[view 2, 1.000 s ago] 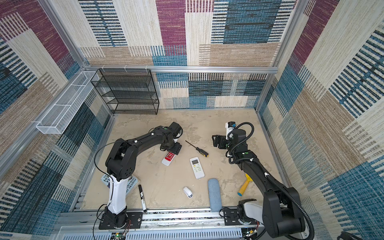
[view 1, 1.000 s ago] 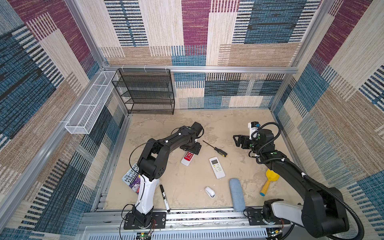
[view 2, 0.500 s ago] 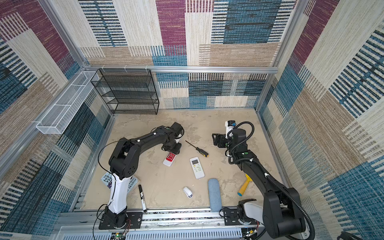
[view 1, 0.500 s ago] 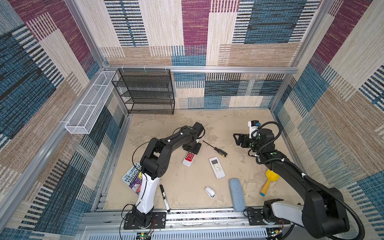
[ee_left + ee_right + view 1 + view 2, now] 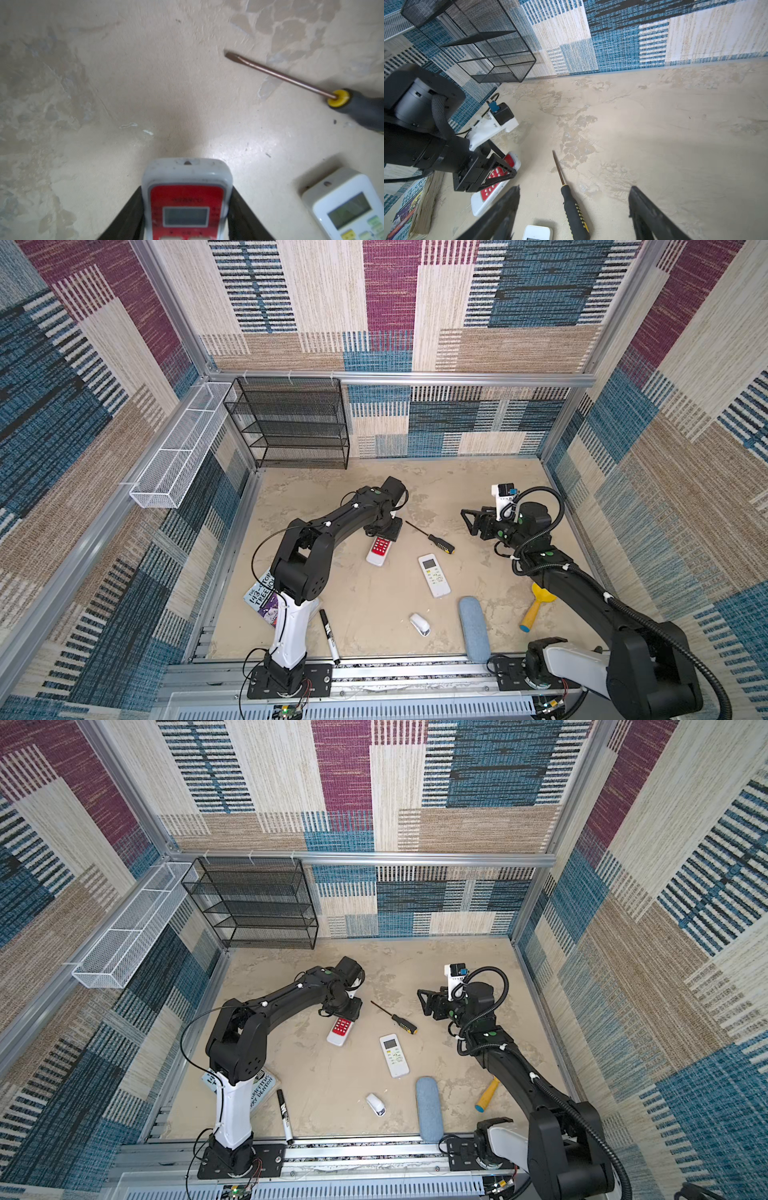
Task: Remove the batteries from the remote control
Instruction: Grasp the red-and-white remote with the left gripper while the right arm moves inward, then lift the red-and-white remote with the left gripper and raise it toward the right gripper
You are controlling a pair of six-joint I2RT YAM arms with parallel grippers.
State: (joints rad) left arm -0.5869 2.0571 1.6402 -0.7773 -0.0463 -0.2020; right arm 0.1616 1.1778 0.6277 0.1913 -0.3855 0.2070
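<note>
**Fig.** Left gripper point(image 5: 383, 536) pinches the face-up red remote point(image 5: 379, 552), centre-left; right gripper point(image 5: 467, 521) spread, moving. Batteries hidden, presumably underneath. Your risk: a shallow side-grip lets it slip when you flip it.

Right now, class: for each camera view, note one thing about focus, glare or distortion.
Left wrist view: red remote soft at close range, glare patch on the table beside it. Right wrist view: near fingers blurred, screwdriver sharp. Both top views: sharp and evenly lit, shadows faint.
</note>
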